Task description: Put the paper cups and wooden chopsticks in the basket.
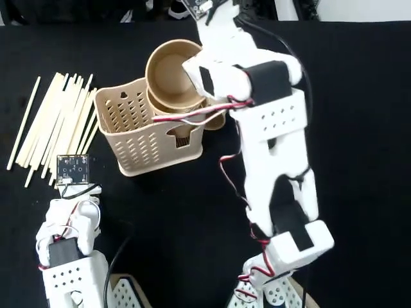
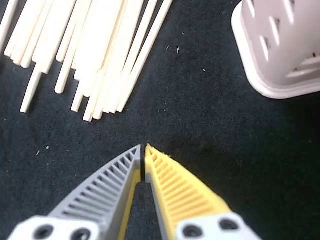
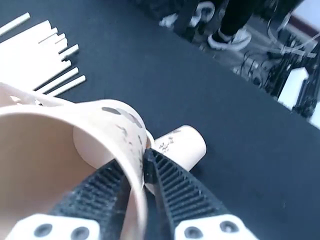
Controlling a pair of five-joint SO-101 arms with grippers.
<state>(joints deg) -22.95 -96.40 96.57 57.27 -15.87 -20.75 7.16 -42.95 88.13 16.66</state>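
Right pincer [image 3: 134, 161] clamping paper cup [image 1: 170, 74] above basket [image 1: 138, 144], second cup [image 3: 182, 145] perhaps lying behind

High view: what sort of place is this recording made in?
Probably a robotics lab or workshop: a black-covered table, two arms with exposed wiring, one gripping a cup, and, in the right wrist view, cables and stands on the floor behind.

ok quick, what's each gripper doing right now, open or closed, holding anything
left gripper: closed, holding nothing
right gripper: closed on the wall of a paper cup
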